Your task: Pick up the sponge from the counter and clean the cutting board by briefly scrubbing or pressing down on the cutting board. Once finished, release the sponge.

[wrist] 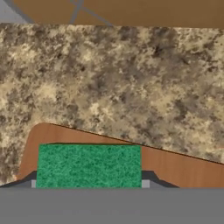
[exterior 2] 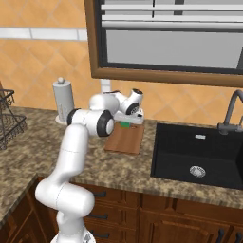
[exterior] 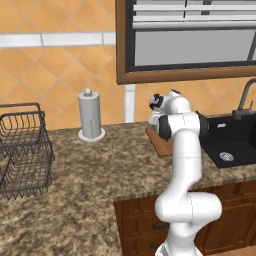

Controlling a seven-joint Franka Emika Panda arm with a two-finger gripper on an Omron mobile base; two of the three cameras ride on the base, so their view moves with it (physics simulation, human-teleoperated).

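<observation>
Sponge (wrist: pixel 89 166), clamped between the fingers (wrist: pixel 144 183), sits over the cutting board's (wrist: pixel 175 166) far edge: scrubbing step; next, press down.

Nothing readable is showing anywhere: no lettering, labels, brands, numbers or signs are appearing on the sponge (wrist: pixel 89 165), the cutting board (exterior 2: pixel 124 139), the counter (exterior: pixel 90 170), the paper towel holder (exterior: pixel 90 115) or the sink (exterior 2: pixel 199 154).
</observation>
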